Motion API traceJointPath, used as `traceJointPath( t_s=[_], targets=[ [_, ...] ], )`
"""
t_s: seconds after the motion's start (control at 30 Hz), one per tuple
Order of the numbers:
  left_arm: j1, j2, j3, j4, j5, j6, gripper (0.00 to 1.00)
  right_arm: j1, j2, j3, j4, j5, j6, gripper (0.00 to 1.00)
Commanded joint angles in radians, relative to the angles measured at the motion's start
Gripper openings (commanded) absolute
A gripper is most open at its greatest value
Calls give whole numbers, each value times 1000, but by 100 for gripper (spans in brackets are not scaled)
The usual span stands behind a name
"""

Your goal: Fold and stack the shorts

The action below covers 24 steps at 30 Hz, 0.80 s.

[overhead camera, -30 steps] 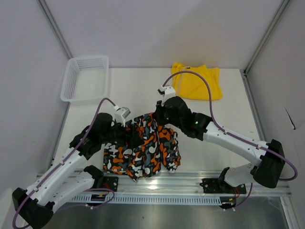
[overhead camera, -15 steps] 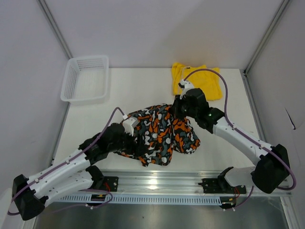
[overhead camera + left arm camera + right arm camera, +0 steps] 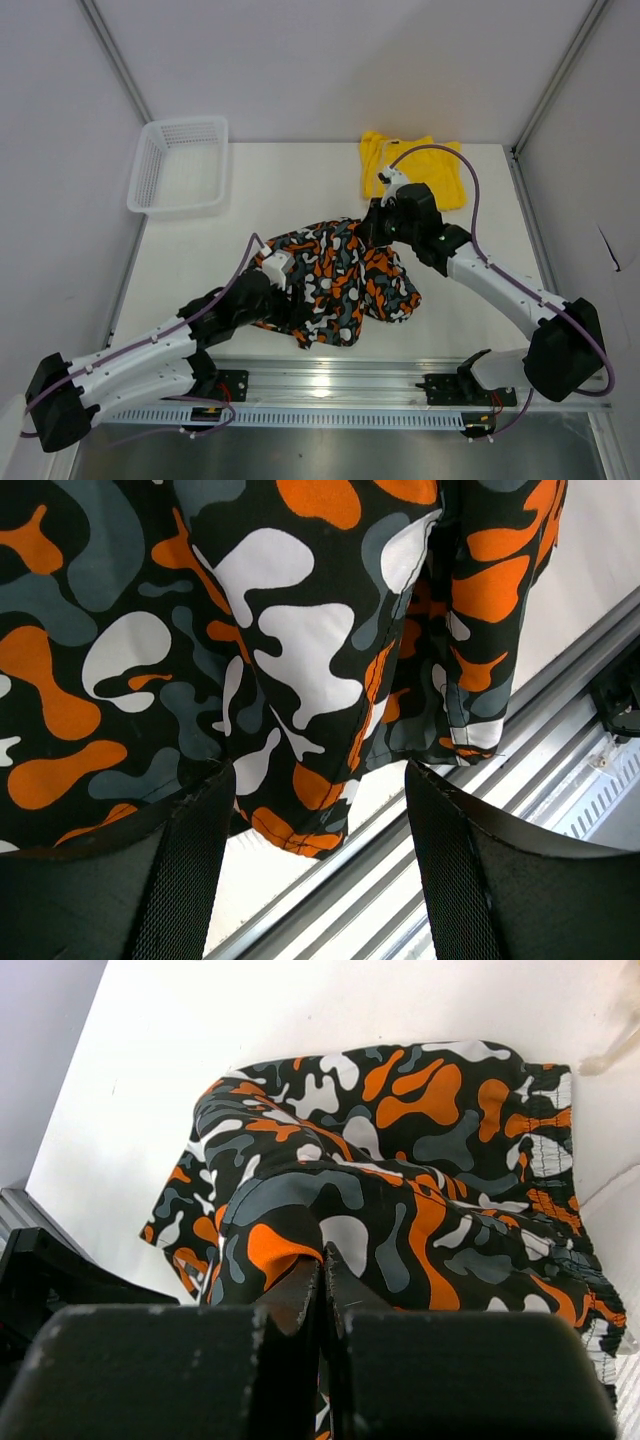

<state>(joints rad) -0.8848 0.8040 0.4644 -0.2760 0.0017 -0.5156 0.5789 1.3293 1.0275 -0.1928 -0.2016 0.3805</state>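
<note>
Task item, position: the patterned shorts [image 3: 340, 285] lie bunched at the middle of the table [image 3: 200, 250], near its front edge. Part of the heap is lifted off the surface.
Second item, position: the yellow shorts [image 3: 445, 185] lie flat at 1 o'clock from the heap, well apart from it, at the far edge.
Right claw: the right gripper [image 3: 322, 1260] has its fingers pressed fully together on a raised fold of the patterned shorts, at the heap's 1 o'clock corner.
Left claw: the left gripper [image 3: 318, 780] stands with its fingers [image 3: 190, 880] wide apart. We see no cloth pinched between them. Loose cloth hangs just ahead of the tips, toward 12 o'clock in the wrist view.
Governing relation: the heap's long axis runs roughly 9 to 3 o'clock. The left claw sits at its 8 o'clock end, the right at the opposite upper corner. We judge the left arm the nearer to the free hem, and any closing there has to catch an edge, not a mid-panel bulge.
Stage, our judgement: the garment is not yet spread or folded, and stacking has not begun.
Material: thin woven cloth, limp, draping in soft ridges; stitched hems show along the leg openings.
Pattern: rounded blotches of orange, white and grey on black.
Yellow item: plain, matt, creased.
Surroundings: a white mesh basket [image 3: 178, 122] stands at 10 o'clock, well apart. A metal rail [image 3: 400, 375] runs along the near edge.
</note>
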Motion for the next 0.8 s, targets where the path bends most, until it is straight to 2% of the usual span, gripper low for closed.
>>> traceJointPath(
  t_s=[0.0, 0.4, 0.43, 0.47, 0.5, 0.53, 0.63, 0.7, 0.77],
  targets=[
    [-19, 12, -15, 69, -23, 19, 71, -7, 19, 9, 41, -27, -11, 0],
    [-55, 104, -30, 89, -18, 8, 69, -24, 24, 13, 43, -42, -2, 0],
    [-59, 116, -29, 90, -22, 8, 65, -22, 24, 13, 43, -44, 0, 0],
    [-62, 141, -27, 95, -19, 8, 55, -24, 24, 13, 46, -45, -2, 0],
    [-63, 152, -27, 97, -19, 5, 48, -25, 22, 13, 46, -45, 3, 0],
    [-66, 162, -23, 100, -19, 5, 30, -25, 19, 13, 43, -45, 6, 0],
    [-68, 176, 6, 84, -16, -11, 0, -25, 19, 13, 38, -48, 9, 0],
    [-68, 140, 26, 20, -9, -32, 0, -24, 16, 20, 17, -48, 14, 0],
    [-68, 88, 115, -107, -15, -47, 0, -7, 5, 28, -16, -33, 11, 0]
  ],
)
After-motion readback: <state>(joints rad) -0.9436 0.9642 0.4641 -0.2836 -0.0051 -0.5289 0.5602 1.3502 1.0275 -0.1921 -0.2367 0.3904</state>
